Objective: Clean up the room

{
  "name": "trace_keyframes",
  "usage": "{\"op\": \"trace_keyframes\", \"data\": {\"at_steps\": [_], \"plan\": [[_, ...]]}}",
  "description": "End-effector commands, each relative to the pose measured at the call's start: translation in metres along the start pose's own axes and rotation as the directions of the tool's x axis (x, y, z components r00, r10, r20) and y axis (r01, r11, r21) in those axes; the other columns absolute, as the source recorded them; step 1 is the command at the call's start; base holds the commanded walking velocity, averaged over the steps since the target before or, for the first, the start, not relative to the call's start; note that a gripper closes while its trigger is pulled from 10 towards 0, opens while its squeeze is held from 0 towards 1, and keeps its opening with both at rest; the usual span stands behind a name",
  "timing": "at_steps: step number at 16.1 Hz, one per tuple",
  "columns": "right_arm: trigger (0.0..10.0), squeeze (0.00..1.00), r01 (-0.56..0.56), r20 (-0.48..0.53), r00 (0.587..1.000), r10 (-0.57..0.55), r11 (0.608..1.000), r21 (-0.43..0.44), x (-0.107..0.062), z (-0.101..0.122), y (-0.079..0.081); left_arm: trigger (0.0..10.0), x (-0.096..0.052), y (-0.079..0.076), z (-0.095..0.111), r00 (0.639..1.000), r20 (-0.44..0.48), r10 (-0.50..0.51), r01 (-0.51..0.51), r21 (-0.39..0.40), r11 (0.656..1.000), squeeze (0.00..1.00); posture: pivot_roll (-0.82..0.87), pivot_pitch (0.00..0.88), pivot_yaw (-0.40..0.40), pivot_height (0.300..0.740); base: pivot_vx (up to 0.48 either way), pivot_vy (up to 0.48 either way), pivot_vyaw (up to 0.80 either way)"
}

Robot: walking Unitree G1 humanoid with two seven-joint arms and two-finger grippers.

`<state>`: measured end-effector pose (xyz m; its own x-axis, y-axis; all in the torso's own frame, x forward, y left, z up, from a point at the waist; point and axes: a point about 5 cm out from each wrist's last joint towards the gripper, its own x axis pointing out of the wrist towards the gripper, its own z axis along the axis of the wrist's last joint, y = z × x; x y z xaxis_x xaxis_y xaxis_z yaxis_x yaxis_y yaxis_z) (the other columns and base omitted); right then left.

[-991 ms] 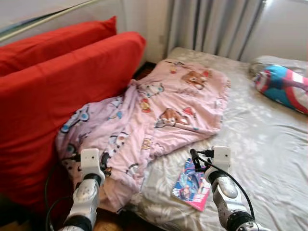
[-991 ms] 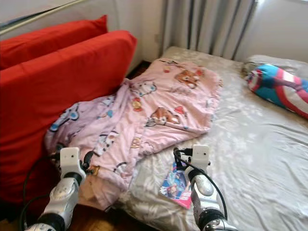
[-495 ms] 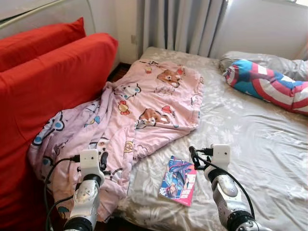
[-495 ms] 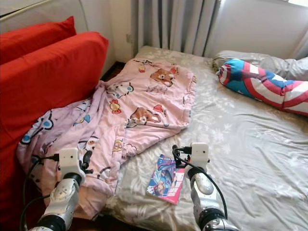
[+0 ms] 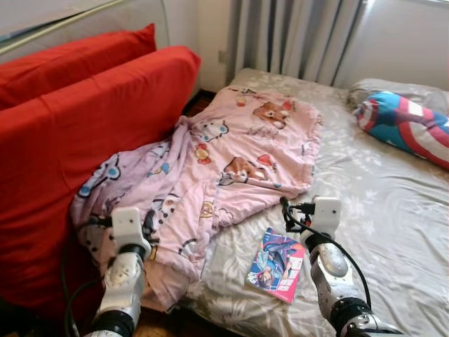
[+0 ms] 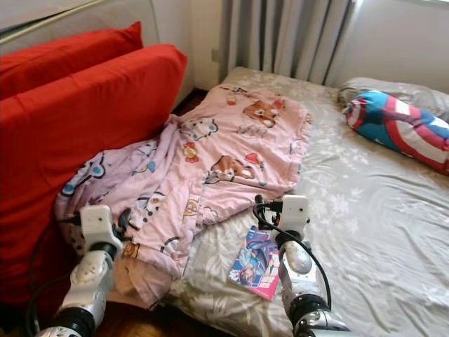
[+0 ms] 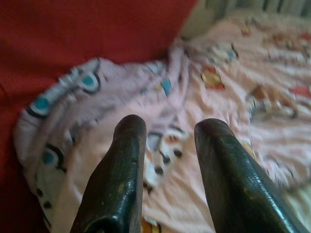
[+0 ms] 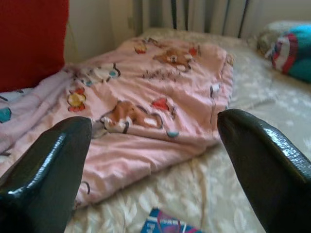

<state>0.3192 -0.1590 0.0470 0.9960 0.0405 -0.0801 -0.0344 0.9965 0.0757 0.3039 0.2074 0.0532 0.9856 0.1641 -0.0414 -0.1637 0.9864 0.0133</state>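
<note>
The thin colourful picture book (image 5: 277, 265) is lying just beside the spread-wide right claw (image 5: 287, 210), nearer than the slightly parted left claw (image 5: 147, 228).

We are looking at a big red cushion (image 5: 84, 140) that is standing up on the left. Another red cushion (image 5: 70, 60) is leaning just behind it, and the piped edge of a pale mattress is running along above them. A grey bed sheet (image 5: 393, 210) with pale leaves on it is covering the bed. A long pillow (image 5: 407, 126) in blue, red and white is lying at the far right of the bed, and a grey pillow (image 5: 386, 90) is sitting just behind it. Grey curtains (image 5: 295, 38) are hanging at the back, beside a white wall (image 5: 407, 42). We are seeing a bit of dark wood floor (image 6: 133, 326) down by the bed.
</note>
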Motion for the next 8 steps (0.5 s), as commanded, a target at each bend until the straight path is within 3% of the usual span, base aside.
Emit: {"op": "trace_keyframes", "data": {"at_steps": [1, 3, 8], "plan": [[10.0, 0.00, -0.017, 0.035, 0.999, 0.018, 1.000, -0.022, 0.0018, 0.0064, 0.0007, 10.0, -0.0016, 0.0028, 0.0059, 0.999, 0.045, 0.011, -0.012, 0.010, 1.000, 0.00, -0.12, 0.066, -0.046, 0.740, 0.000, 0.000, 0.00], [10.0, 0.00, -0.034, 0.031, 0.999, 0.034, 0.999, -0.020, 0.0003, 0.0043, 0.0032, 10.0, -0.0031, 0.0042, 0.0101, 0.997, 0.073, 0.016, -0.016, 0.009, 1.000, 0.00, -0.12, 0.066, -0.046, 0.740, 0.000, 0.000, 0.00], [10.0, 0.00, -0.053, 0.021, 0.998, 0.054, 0.997, -0.056, 0.0020, 0.0046, 0.0096, 10.0, -0.0103, -0.0009, 0.0031, 0.999, 0.047, -0.007, 0.007, 0.001, 1.000, 0.00, -0.12, 0.060, -0.048, 0.740, 0.000, 0.000, 0.00]]}}
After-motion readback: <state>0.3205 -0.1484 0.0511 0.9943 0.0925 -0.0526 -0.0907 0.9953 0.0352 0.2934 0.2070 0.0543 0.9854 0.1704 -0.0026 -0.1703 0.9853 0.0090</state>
